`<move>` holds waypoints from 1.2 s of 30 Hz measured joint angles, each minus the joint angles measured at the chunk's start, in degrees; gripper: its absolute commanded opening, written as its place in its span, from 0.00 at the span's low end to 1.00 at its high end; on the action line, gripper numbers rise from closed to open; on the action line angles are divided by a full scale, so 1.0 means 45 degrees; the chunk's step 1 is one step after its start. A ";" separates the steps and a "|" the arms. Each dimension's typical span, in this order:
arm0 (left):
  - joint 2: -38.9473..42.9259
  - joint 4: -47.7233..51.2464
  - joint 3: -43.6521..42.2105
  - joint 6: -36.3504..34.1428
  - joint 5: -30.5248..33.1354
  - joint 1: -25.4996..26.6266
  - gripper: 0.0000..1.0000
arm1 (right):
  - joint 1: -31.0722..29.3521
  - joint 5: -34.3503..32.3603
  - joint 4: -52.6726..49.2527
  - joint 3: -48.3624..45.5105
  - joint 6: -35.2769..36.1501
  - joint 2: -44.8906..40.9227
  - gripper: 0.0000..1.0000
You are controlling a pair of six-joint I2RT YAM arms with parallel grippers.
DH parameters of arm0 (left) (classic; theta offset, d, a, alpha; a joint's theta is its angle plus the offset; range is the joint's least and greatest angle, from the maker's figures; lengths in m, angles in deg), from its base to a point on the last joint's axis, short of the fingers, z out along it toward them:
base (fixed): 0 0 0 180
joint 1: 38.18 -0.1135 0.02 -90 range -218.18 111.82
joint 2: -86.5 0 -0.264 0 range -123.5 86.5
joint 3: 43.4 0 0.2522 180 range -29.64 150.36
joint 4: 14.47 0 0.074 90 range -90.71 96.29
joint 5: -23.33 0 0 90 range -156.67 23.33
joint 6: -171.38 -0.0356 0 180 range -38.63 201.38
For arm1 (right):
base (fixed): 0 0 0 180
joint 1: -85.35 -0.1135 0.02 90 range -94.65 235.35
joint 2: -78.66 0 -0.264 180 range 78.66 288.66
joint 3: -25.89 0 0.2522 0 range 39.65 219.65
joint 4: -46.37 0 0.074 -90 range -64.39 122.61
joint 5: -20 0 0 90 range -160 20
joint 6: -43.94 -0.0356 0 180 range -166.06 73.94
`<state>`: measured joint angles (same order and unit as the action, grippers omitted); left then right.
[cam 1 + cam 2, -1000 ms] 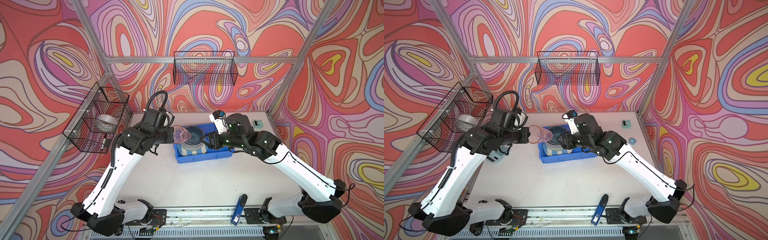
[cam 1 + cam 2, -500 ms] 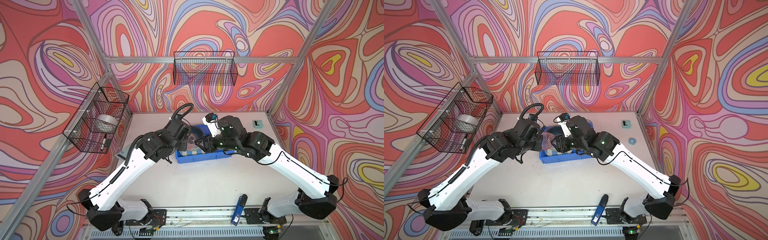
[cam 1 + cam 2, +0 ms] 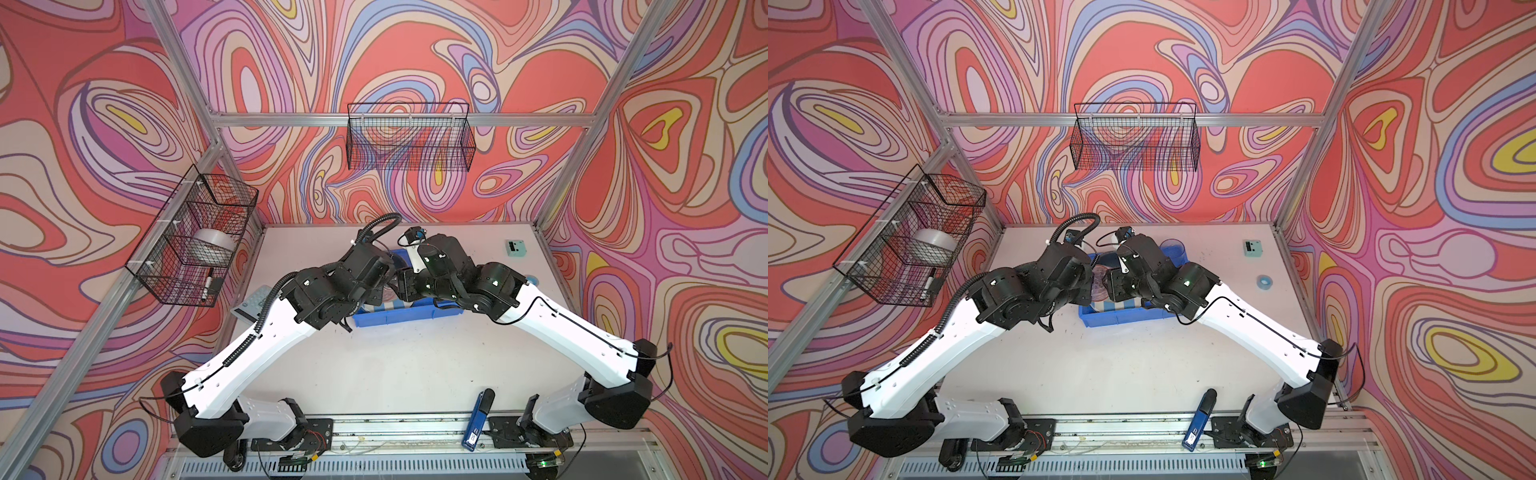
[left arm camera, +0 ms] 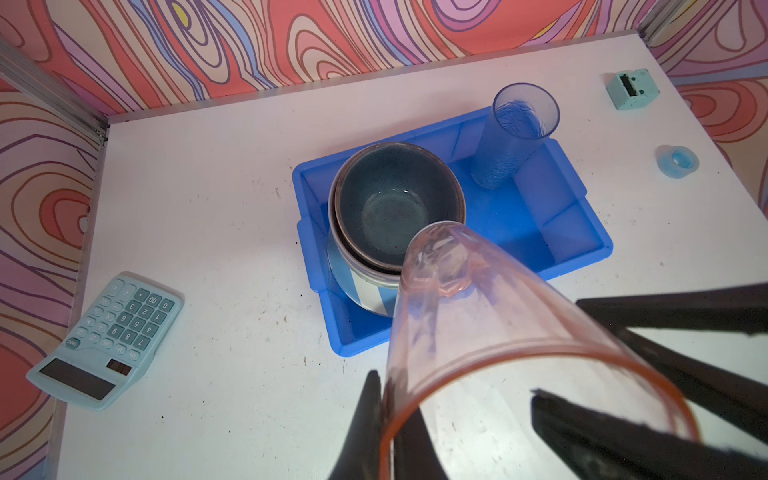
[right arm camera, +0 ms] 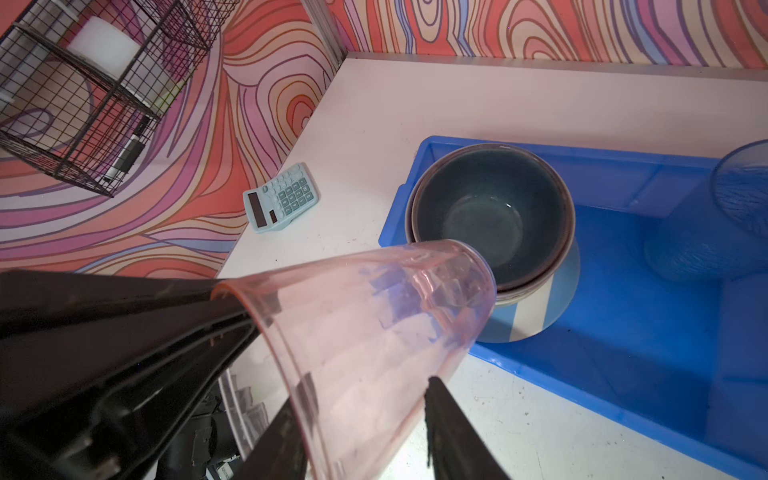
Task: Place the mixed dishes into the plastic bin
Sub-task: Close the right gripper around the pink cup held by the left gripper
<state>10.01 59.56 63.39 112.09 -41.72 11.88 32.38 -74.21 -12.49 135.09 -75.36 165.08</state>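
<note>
Ahead of my left gripper (image 4: 386, 415), clamped on pink cup (image 4: 478, 311), edge of dark bowl (image 4: 395, 203), bare plastic bin (image 4: 519, 220) floor beyond; right gripper (image 5: 361, 395) straddling cup, grip uncertain

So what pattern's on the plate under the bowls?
Pale blue and white stripes on the plate, clearest in the right wrist view.

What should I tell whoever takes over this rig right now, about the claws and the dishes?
Left claw: shut on the rim of the pink cup, tilted above the blue bin.
Right claw: straddles that cup; grip unclear.
Done: dark blue bowl and striped plate stacked, blue cup upright, all in the bin.
To do: set the pink cup in.
</note>
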 measured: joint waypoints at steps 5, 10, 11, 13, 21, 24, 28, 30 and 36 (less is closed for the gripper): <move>0.0078 -0.0073 0.0000 0.0000 -0.0180 -0.0005 0.00 | -0.0015 -0.0364 -0.0282 0.0345 -0.0151 0.0204 0.38; 0.0078 -0.0083 -0.0005 0.0000 -0.0389 -0.0005 0.00 | -0.0083 -0.0588 -0.0544 0.0413 -0.0291 0.0253 0.31; 0.0078 -0.0083 -0.0005 0.0010 -0.0452 -0.0005 0.01 | -0.0083 -0.0612 -0.0593 0.0413 -0.0316 0.0253 0.29; 0.0078 -0.0107 -0.0024 0.0068 -0.0583 -0.0005 0.02 | -0.0083 -0.0665 -0.0695 0.0413 -0.0355 0.0253 0.26; 0.0073 -0.0078 -0.0306 0.0486 -0.1355 -0.0068 0.06 | -0.0141 -0.0699 -0.1268 0.0481 -0.0432 0.0238 0.17; 0.0078 -0.0199 -0.0617 0.0724 -0.1797 -0.0107 0.07 | -0.0141 -0.0656 -0.1554 0.0476 -0.0418 0.0194 0.14; 0.0102 -0.0398 -0.1107 0.1015 -0.2492 -0.0117 0.08 | -0.0141 -0.0539 -0.2200 0.0466 -0.0423 0.0189 0.11; 0.0102 -0.0403 -0.1229 0.1137 -0.2778 -0.0117 0.08 | -0.0141 -0.0457 -0.2443 0.0461 -0.0427 0.0189 0.09; 0.0102 -0.0384 -0.1307 0.1239 -0.3254 -0.0117 0.09 | -0.0141 -0.0364 -0.2948 0.0491 -0.0602 0.0194 0.17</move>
<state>10.47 57.83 57.51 117.67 -56.36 11.35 31.75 -75.85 -25.76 137.29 -78.07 165.95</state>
